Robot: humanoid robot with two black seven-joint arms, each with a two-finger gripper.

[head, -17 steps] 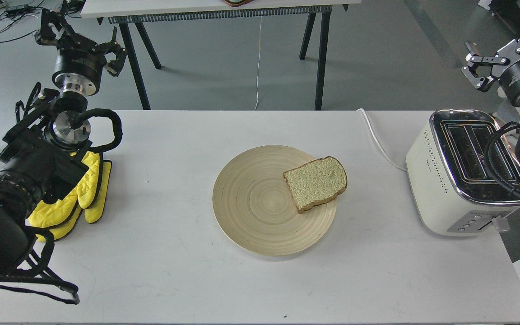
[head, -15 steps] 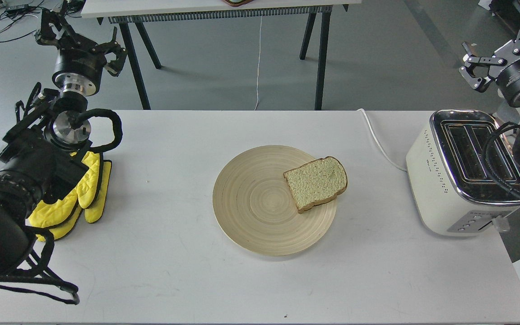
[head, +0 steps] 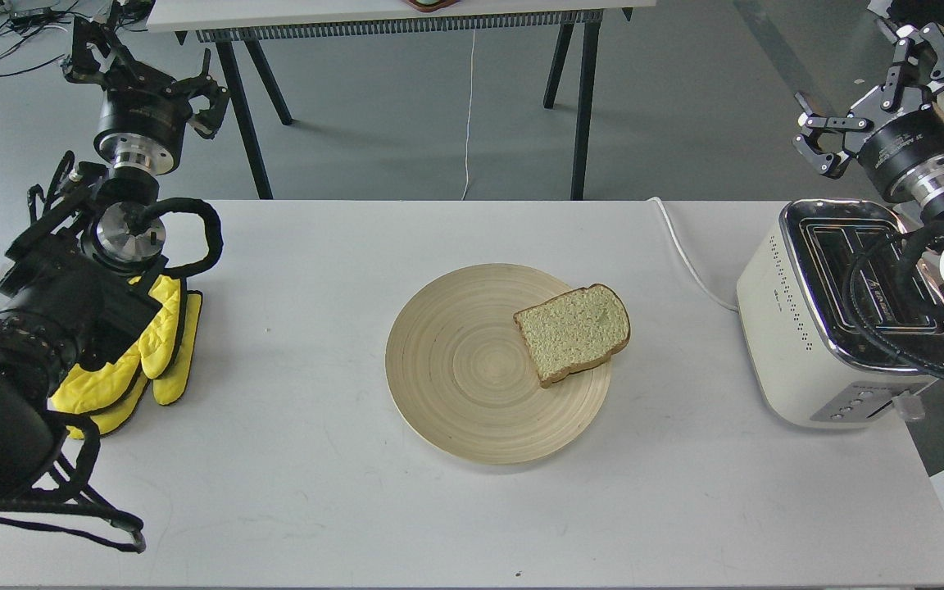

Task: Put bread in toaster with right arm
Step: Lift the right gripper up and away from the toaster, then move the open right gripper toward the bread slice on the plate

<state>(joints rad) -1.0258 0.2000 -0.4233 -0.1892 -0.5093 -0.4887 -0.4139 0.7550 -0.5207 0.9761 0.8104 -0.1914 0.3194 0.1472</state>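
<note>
The bread (head: 574, 332) lies flat on the right side of a round wooden plate (head: 472, 385) in the middle of the white table. The cream toaster (head: 828, 315) stands at the table's right edge, its two chrome-rimmed slots empty. My right gripper (head: 869, 74) is open and empty, held above and behind the toaster's far end, well to the right of the bread. My left gripper (head: 144, 65) is open and empty beyond the table's far left corner.
A yellow oven mitt (head: 140, 360) lies at the left edge under my left arm. The toaster's white cord (head: 685, 254) runs off the back edge. My right arm's black cable (head: 882, 328) loops over the toaster top. Another table's legs (head: 578, 98) stand behind.
</note>
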